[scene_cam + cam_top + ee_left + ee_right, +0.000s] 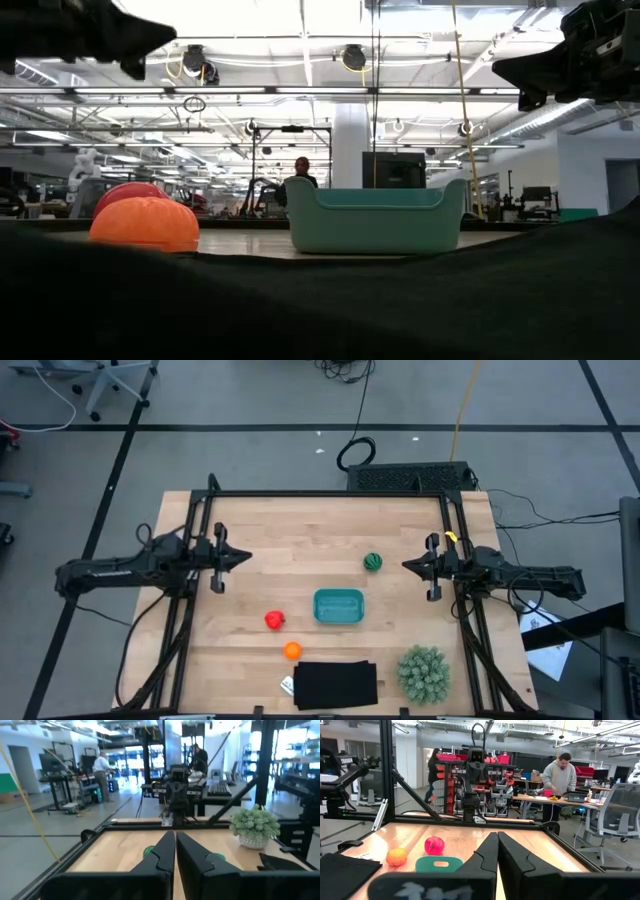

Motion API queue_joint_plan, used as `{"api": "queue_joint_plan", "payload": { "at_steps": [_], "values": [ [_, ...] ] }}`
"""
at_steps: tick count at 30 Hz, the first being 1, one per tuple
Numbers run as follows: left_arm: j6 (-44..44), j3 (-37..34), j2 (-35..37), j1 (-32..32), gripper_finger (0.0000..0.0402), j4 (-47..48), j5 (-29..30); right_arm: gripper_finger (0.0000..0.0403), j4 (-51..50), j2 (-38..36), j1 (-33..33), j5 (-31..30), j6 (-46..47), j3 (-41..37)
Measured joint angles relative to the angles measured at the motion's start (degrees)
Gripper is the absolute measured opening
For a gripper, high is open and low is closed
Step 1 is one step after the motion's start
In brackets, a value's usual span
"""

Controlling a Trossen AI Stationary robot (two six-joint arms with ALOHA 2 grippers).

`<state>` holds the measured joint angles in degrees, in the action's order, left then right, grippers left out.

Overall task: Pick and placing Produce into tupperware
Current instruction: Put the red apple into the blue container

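Both claws are pinched together and empty: left gripper (243, 558) hovers by the table's (280, 530) left edge, right gripper (408, 566) by the right edge. The tupperware (339, 606) sits mid-table, empty. Red fruit (274, 620) and orange fruit (292, 651) lie toward the front, green fruit (373, 562) behind the tub. Round toys could easily roll off if a finger nudges them.
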<state>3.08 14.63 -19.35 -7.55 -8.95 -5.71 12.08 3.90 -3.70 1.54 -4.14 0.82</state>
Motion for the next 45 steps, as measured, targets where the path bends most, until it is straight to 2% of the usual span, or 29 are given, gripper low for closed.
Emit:
{"api": "queue_joint_plan", "payload": {
  "at_steps": [6,10,14,20,26,38,45],
  "values": [
    [1.55,9.7,-7.65,1.58,0.0021,6.62,1.27,0.0,-0.06,0.01,-0.02,0.0,-0.31,0.02],
    [1.33,14.62,-12.48,2.52,0.0021,7.52,1.28,0.0,-0.46,0.0,-0.02,0.0,-2.59,0.02],
    [1.53,19.11,-16.21,3.27,0.0021,10.3,1.25,0.0,-0.44,0.01,-0.02,0.0,-0.8,0.02],
    [1.31,26.59,-21.66,3.47,0.0021,19.12,1.05,0.0,-0.42,0.01,-0.01,-0.02,0.44,0.01],
    [4.03,33.0,-27.01,3.92,0.0021,26.64,-1.75,0.0,-0.37,0.02,-0.02,-0.02,0.31,0.0],
    [4.78,45.08,-36.19,6.67,0.0021,42.31,-1.78,0.0,-0.42,0.0,-0.02,-0.04,-1.05,0.01],
    [8.89,51.66,-41.42,7.04,0.0021,50.58,-1.77,0.0,0.17,0.0,-0.02,-0.04,-1.05,0.01]
  ]
}}
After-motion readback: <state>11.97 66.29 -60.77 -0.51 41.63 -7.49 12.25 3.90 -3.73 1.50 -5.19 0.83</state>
